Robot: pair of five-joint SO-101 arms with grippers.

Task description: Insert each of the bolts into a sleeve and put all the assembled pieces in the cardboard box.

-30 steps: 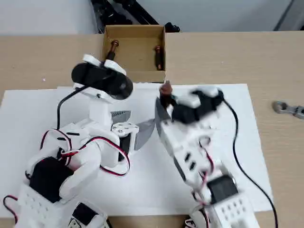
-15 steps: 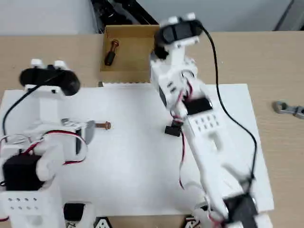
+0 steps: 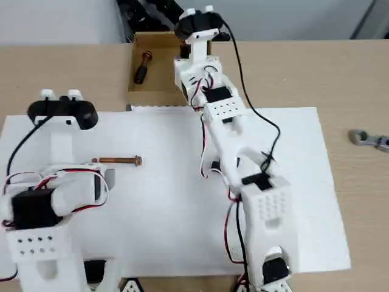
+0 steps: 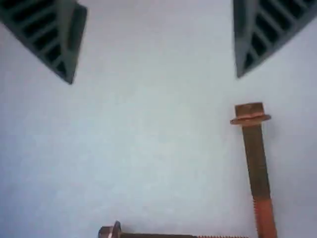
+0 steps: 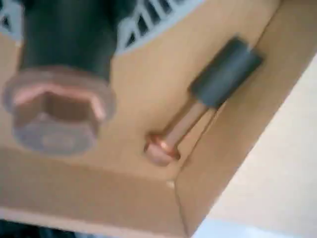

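Note:
My right gripper (image 5: 64, 29) is shut on a black sleeve with a copper bolt head (image 5: 59, 114) sticking out. It hangs inside the cardboard box (image 3: 152, 40). Below it an assembled bolt and sleeve (image 5: 203, 104) lies along the box wall (image 5: 223, 163). From above, the right arm (image 3: 203, 73) covers the box's right half, and one assembled piece (image 3: 143, 66) lies in the left half. My left gripper (image 4: 154, 74) is open above the white sheet. A loose bolt (image 4: 253, 163) lies just beyond one fingertip, and another bolt (image 4: 148, 233) lies crosswise further off. A bolt (image 3: 118, 160) lies beside the left arm.
The white sheet (image 3: 170, 231) covers the middle of the wooden table. A metal wrench (image 3: 368, 139) lies on the wood far right. Dark equipment (image 3: 140, 12) stands behind the box.
The right arm swung from mid-sheet out over the box, carrying its sleeved bolt. The left arm drew back to the left, which uncovered the loose bolt on the sheet.

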